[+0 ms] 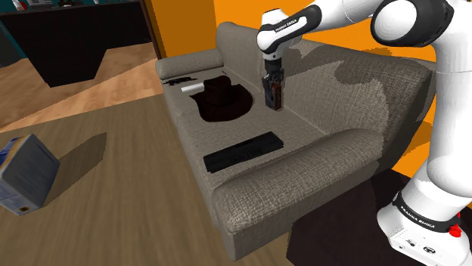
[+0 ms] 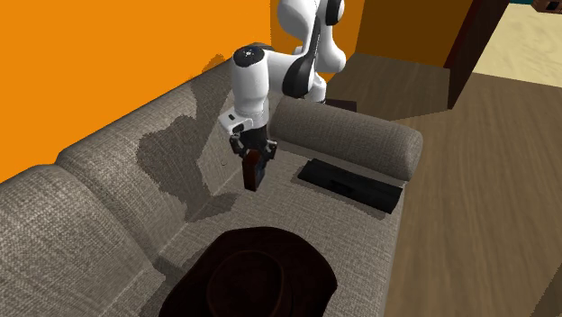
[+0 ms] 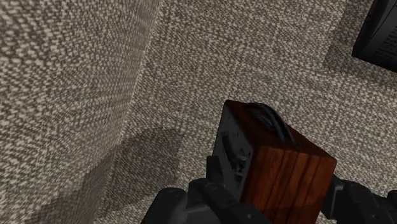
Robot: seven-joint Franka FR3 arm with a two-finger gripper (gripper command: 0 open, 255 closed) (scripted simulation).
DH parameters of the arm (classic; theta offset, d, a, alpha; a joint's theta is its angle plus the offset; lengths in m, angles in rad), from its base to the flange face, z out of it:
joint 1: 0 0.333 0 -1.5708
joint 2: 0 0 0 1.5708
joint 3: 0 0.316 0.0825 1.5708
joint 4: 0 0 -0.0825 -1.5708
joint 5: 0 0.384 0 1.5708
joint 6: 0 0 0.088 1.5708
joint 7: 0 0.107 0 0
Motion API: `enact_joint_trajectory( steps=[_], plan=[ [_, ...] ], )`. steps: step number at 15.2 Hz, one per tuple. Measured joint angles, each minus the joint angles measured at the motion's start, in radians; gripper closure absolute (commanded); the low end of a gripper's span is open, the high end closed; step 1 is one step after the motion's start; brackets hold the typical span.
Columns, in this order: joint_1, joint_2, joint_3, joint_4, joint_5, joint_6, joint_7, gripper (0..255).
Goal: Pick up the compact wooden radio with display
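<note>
The hand point(image 1: 272, 85) clasped the wooden radio point(image 1: 274, 97) just above a grey woven sofa point(image 1: 340, 98) backed by an orange wall point(image 1: 185, 23).

Your white Franka arm point(image 1: 333, 17) with dark joints stretches out level, its wrist bent straight down. The all-black two-finger gripper point(image 1: 272, 85) points downward, its fingers clasping a small reddish-brown wooden radio point(image 3: 286, 175).

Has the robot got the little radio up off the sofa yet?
Pretty much done. The gripper is shut on the wooden radio. The radio hangs clear of the sofa seat, with a shadow on the seat under it. What's left is probably just holding it steady up there.
</note>
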Motion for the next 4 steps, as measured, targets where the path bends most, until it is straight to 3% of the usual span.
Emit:
enact_joint_trajectory(
  steps=[4],
  plan=[
    [0.0, -0.013, -0.001, 0.027, -0.001, -0.041, -0.001, 255]
  ],
)
